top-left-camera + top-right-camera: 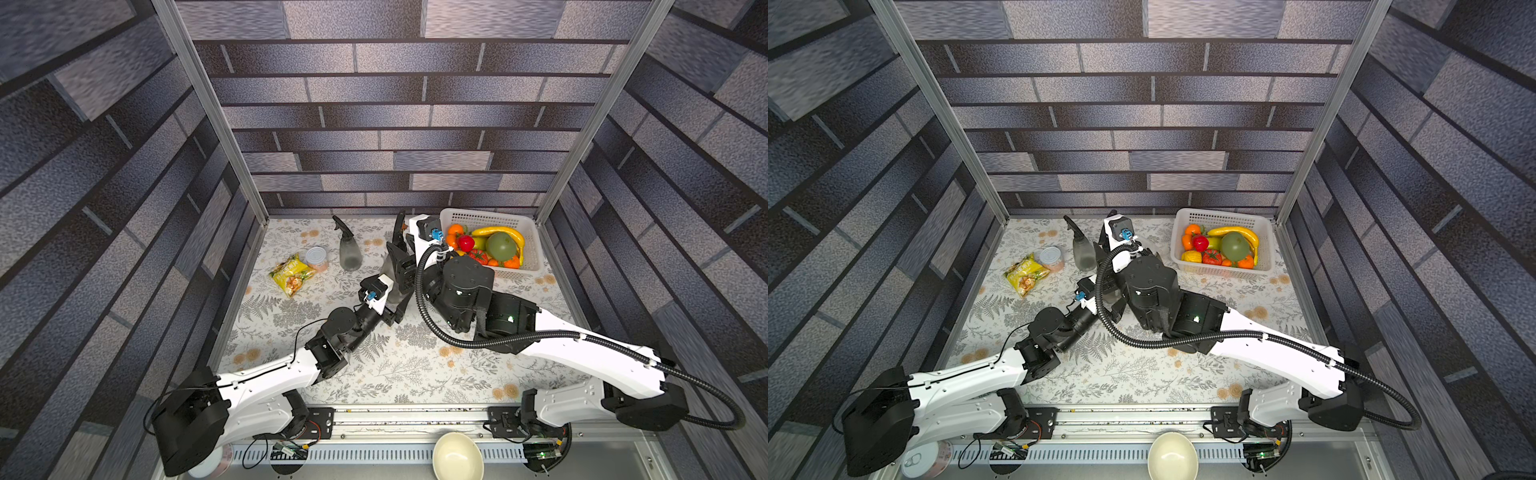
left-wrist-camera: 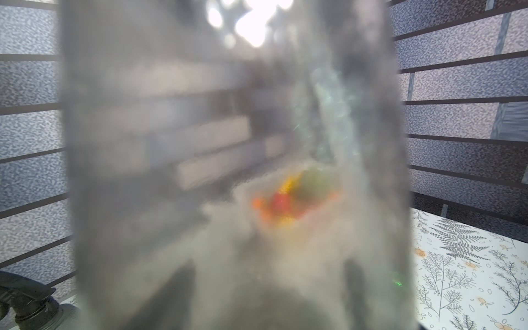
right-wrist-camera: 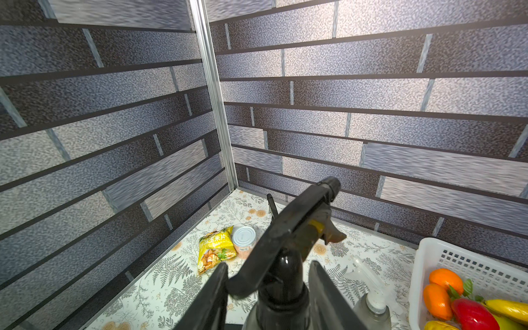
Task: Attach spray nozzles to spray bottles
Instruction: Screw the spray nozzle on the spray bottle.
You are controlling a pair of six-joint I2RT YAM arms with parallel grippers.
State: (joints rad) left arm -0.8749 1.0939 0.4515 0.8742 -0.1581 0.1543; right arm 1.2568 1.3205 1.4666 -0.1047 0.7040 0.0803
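My left gripper (image 1: 391, 305) is shut on a smoky grey spray bottle (image 2: 228, 143), whose blurred wall fills the left wrist view. A black spray nozzle (image 3: 297, 225) sits on that bottle's neck. My right gripper (image 3: 268, 265) stands open around the nozzle's collar, a finger on each side with gaps showing. At the back a second spray bottle (image 1: 349, 251) stands upright with a black nozzle on it, visible in both top views. A third bottle (image 3: 371, 310), with a translucent white nozzle (image 3: 367, 273), stands beside the basket in the right wrist view.
A white basket (image 1: 534, 245) of fruit sits at the back right. A yellow snack bag (image 1: 291, 275) and a silver-lidded can (image 1: 316, 257) lie at the back left. A cream bowl (image 1: 457, 457) stands below the table's front rail.
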